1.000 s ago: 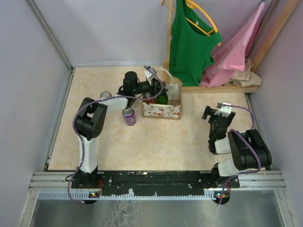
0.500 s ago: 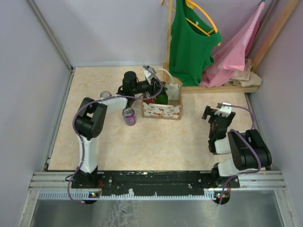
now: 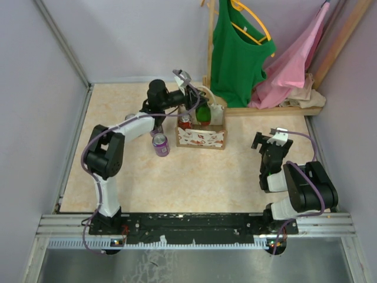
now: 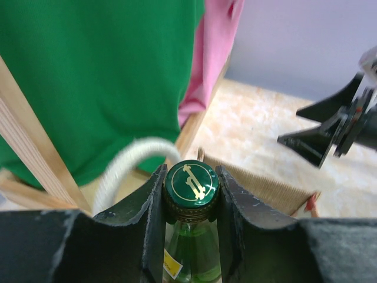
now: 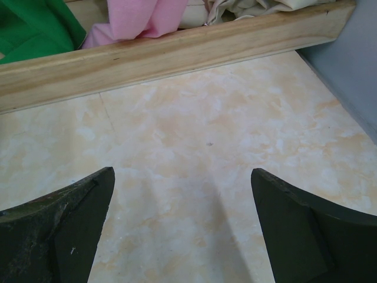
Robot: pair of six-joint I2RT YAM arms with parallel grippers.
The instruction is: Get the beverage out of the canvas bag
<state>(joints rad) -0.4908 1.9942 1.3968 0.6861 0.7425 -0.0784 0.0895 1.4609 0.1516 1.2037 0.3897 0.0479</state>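
The canvas bag (image 3: 201,138), cream with a red print, stands mid-table in front of the clothes rack. A green glass bottle (image 3: 204,113), the beverage, rises out of its top. My left gripper (image 3: 196,106) is shut on the bottle's neck. In the left wrist view both fingers of the left gripper (image 4: 189,178) clamp the green screw cap with its gold emblem, the bottle (image 4: 192,250) hangs below, and the bag's rim (image 4: 259,184) and a pale handle loop (image 4: 123,165) lie behind. My right gripper (image 3: 268,141) rests open over bare table at the right, its jaws (image 5: 182,194) wide apart.
A red can (image 3: 185,121) sits inside the bag. A purple can (image 3: 160,145) stands just left of it and another can (image 3: 131,118) farther left. A wooden rack (image 3: 210,53) with a green top (image 3: 235,53) and pink garment (image 3: 294,62) stands behind.
The left gripper has closed on the bottle's cap and moved straight up, raising the bottle higher in the bag. The right arm has not moved.
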